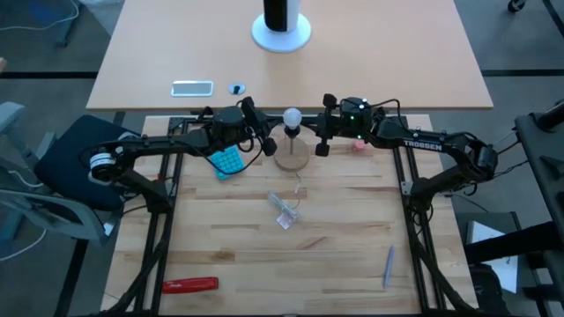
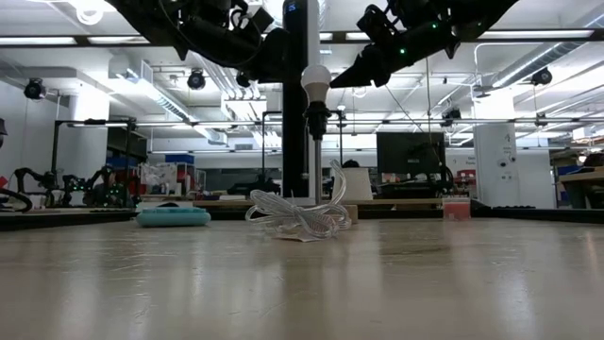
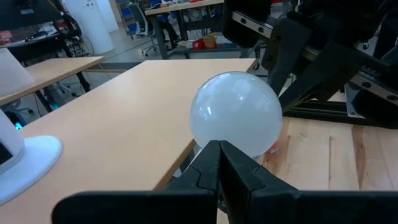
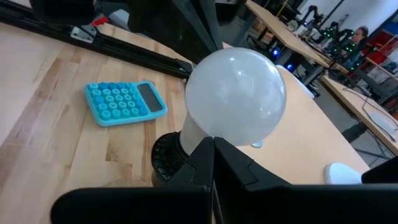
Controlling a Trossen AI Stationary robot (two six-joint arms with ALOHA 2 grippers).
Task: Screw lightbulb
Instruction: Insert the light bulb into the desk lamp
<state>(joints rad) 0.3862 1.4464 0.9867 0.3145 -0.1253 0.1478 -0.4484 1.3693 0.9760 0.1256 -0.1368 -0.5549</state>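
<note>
Big wooden table [image 1: 229, 255] takes up most of the scene, with both dark arms reaching in toward the middle at its far edge. The left gripper [image 1: 265, 141] sits just left of the lightbulb [image 1: 292, 117], its fingers [image 3: 205, 171] pressed together with nothing between them. The right gripper [image 1: 322, 139] is just right of the bulb, also clenched on nothing. The bulb stands upright in a black socket [image 4: 166, 155] on a round wooden disc [image 1: 292, 157]. A blue calculator [image 1: 226, 161] lies left of the disc, a clear plastic wrapper [image 1: 285, 210] nearer, and a red tool [image 1: 190, 284] at the near left.
</note>
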